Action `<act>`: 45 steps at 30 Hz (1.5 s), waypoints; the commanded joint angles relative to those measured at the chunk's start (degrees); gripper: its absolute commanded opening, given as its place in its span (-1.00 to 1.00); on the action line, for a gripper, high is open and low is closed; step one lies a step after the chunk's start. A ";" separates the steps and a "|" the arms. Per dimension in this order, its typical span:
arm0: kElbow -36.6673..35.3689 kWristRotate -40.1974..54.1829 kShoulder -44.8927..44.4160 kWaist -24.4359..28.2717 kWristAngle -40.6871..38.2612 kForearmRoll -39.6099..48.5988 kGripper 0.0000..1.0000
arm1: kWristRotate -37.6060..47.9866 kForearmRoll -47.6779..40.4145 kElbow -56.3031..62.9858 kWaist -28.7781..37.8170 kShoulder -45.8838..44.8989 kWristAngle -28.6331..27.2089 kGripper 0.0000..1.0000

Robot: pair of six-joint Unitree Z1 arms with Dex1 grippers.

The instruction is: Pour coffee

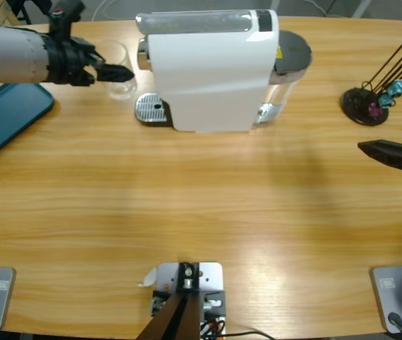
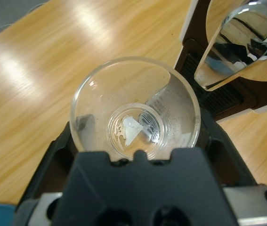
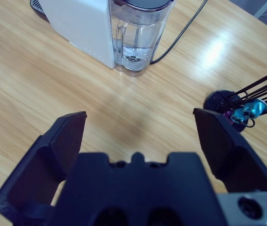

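Glass is the catch here: the small clear glass cup (image 2: 135, 110), light, slick and breakable, sits clamped round its wall in the left tool (image 2: 138, 155), while the right tool (image 3: 140, 136) gapes empty.

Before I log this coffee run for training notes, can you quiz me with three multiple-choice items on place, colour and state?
1. Where is the clear glass?
A. between the left tool's jaws
B. on the teal tray
C. under the right tool

2. What colour is the tray at the table's left edge?
A. red
B. teal
C. white

3. How does the right tool stand?
A. shut on a cup
B. shut, empty
C. open, empty

Answers: 1 A, the left tool clasps the glass beside the coffee machine; 2 B, plainly teal; 3 C, jaws spread over bare table.
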 commanded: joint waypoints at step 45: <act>-0.55 -0.45 9.37 -4.70 -3.72 0.90 0.99 | 0.68 -0.29 2.09 -0.56 -0.60 -0.88 0.95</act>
